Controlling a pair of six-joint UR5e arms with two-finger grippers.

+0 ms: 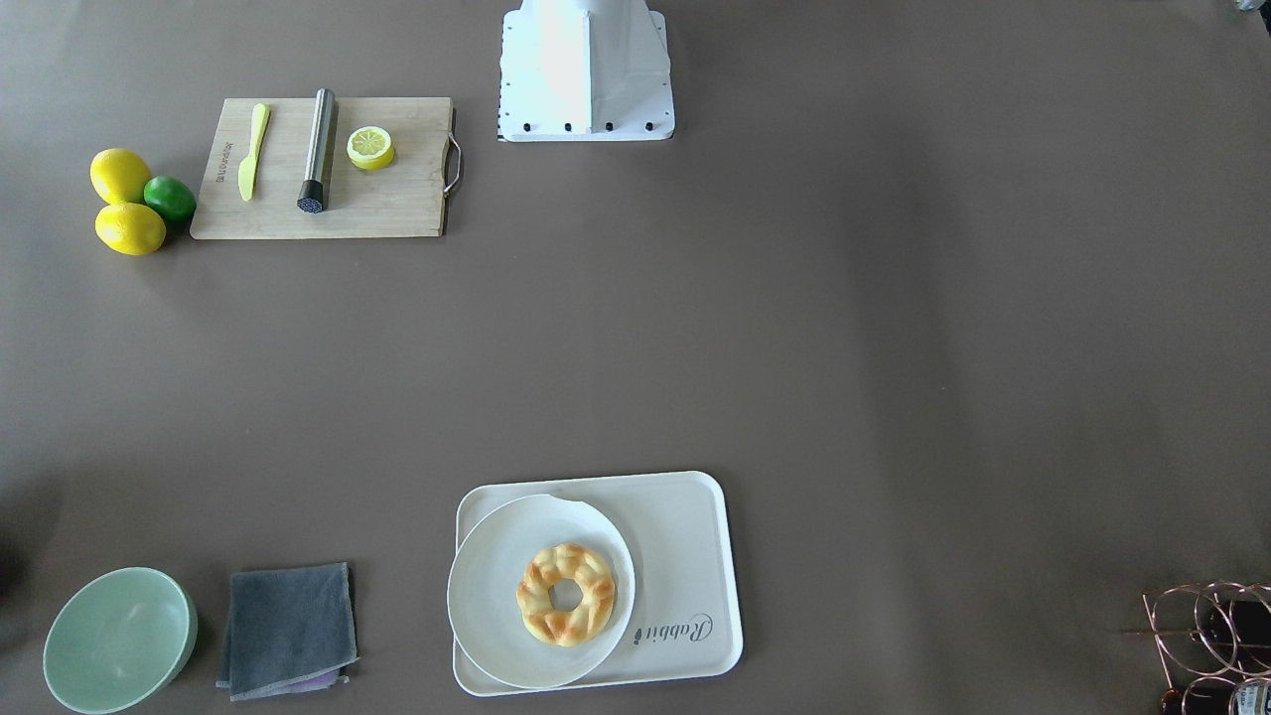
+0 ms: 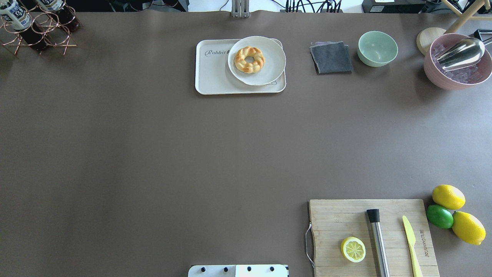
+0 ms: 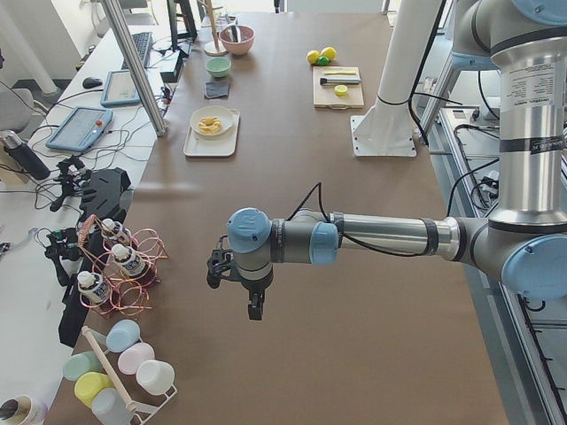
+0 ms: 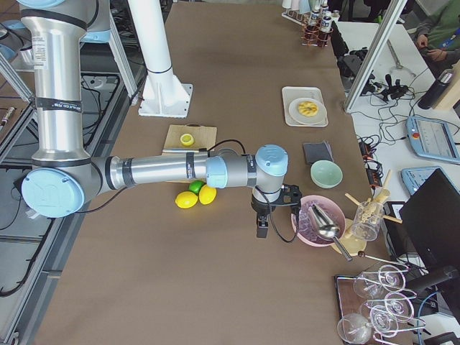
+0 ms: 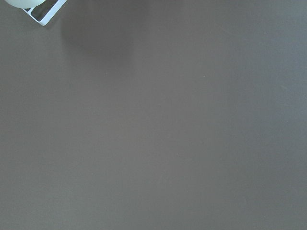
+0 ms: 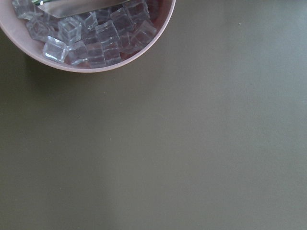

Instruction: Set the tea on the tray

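Tea (image 3: 133,261) sits in wire rack (image 3: 152,241), outward from left gripper (image 3: 253,310), the nearer arm. Can't tell whether it or right gripper (image 4: 262,230) is open.

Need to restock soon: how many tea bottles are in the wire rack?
3, in the wire rack on the robot's far left: far bottle, middle bottle, near bottle in the side view. None seems hidden.
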